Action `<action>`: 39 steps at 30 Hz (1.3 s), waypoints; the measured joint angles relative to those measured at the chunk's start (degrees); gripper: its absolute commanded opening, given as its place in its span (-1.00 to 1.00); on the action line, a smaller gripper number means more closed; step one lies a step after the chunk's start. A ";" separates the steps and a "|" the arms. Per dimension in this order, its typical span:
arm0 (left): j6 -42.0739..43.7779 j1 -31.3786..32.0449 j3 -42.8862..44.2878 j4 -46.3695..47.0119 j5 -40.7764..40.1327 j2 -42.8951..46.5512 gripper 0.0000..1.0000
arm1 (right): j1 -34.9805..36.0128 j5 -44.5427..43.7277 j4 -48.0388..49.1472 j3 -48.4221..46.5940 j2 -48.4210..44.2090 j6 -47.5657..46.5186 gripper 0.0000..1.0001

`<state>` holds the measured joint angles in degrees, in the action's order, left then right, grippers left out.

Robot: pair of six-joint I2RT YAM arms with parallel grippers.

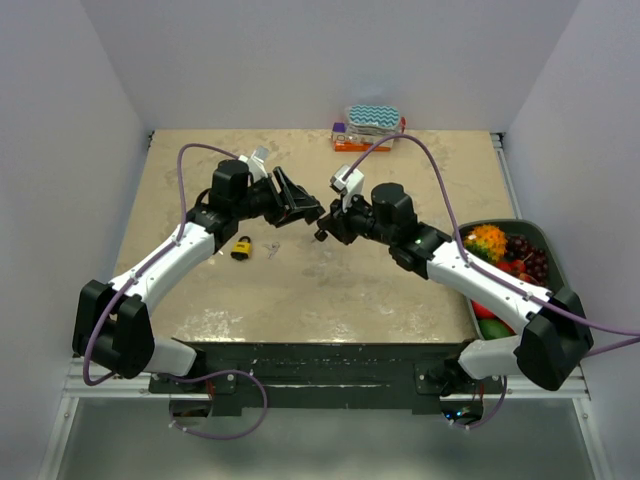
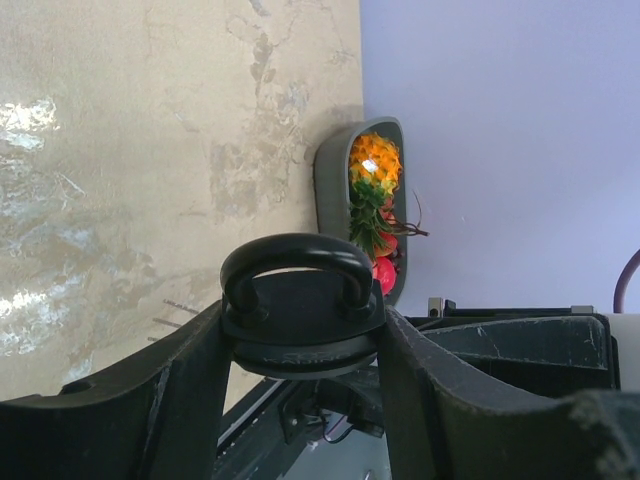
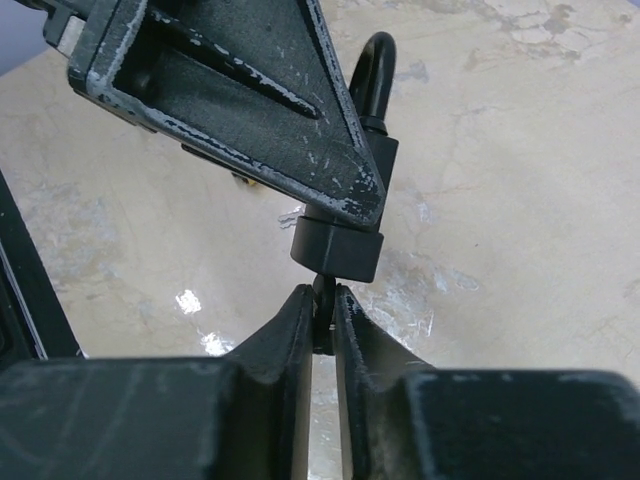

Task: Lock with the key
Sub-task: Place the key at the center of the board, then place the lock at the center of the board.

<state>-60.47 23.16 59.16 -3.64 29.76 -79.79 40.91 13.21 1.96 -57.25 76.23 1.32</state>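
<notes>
Black padlock [image 2: 295, 300] clamped across its body between the fingers of the left gripper [image 2: 300, 340], jaws roughly half spread, shackle poking out past the fingertips. Held up off the table [image 1: 400, 290], so open air all round it. Right gripper [image 3: 323, 312] pinched nearly shut on the key [image 3: 321, 292], just a sliver of gap between the pads, key stem going straight out from the tips into the lock's round bottom end. Tight spot there: edge of the left finger [image 3: 250, 110] right over the right jaws. Down on the table, off to the side of the left jaws: a yellow padlock [image 1: 241, 247] with a small silvery bit [image 1: 272, 248] beside it. Fruit tray [image 1: 512, 226] well behind the right jaws at the table's edge. Box [image 1: 368, 125] way out past both tips by the far edge.
</notes>
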 measured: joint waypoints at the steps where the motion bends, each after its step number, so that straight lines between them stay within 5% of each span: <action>1: 0.00 0.00 0.00 0.00 0.00 0.00 -1.00 | 0.00 -0.07 -0.02 0.00 0.02 0.04 -1.00; 16: 1.77 -1.31 4.24 -1.88 -0.09 -1.75 -1.00 | -0.70 -1.14 0.13 1.62 -2.51 0.68 -1.00; 22: 3.10 -4.09 9.09 -1.70 -6.14 -4.90 -1.00 | -0.09 -0.44 -2.54 4.68 -6.64 2.32 -1.00; 30: 19.91 -1.64 15.74 -16.00 -10.38 -9.22 -1.00 | -1.14 -1.79 -5.01 6.49 -7.41 7.58 -1.00; 39: 34.45 5.97 13.94 -29.79 -13.55 -13.66 -1.00 | -6.88 -1.16 -4.44 7.93 -4.92 13.20 -1.00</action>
<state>-26.02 29.12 73.10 -33.43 16.21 -93.45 34.02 12.05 -2.48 -49.32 71.31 14.52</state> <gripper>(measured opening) 0.586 0.029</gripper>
